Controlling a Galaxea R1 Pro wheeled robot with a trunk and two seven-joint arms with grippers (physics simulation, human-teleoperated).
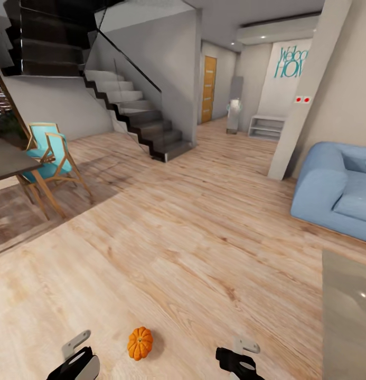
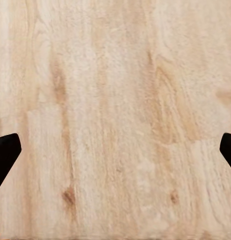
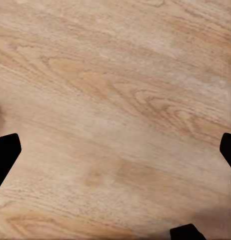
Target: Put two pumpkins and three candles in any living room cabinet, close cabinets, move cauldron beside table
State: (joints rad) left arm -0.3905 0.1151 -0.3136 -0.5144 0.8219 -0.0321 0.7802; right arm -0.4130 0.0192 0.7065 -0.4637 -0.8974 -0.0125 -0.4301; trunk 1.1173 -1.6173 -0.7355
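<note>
- Left hand (image 2: 115, 150): fingers spread wide, nothing held, above bare wood floor (image 2: 115, 75).
- Right hand (image 3: 115, 150): likewise spread and empty over the floor.
- Head view: one pumpkin (image 1: 139, 343) lies on the floor between both hands, touching neither.
- The glossy bench (image 1: 352, 316) stands beyond the right hand, a blue sofa (image 1: 336, 190) past it.

Quick count: one pumpkin (image 1: 140, 343) on the wood floor (image 1: 193, 237), one blue sofa (image 1: 336, 190), two wooden chairs with teal cushions (image 1: 48, 161), one staircase (image 1: 135, 113), one orange door (image 1: 208, 88), two little red squares (image 1: 302, 99) on the pillar, and two grippers, left gripper (image 1: 77, 361) and right gripper (image 1: 238, 361).
</note>
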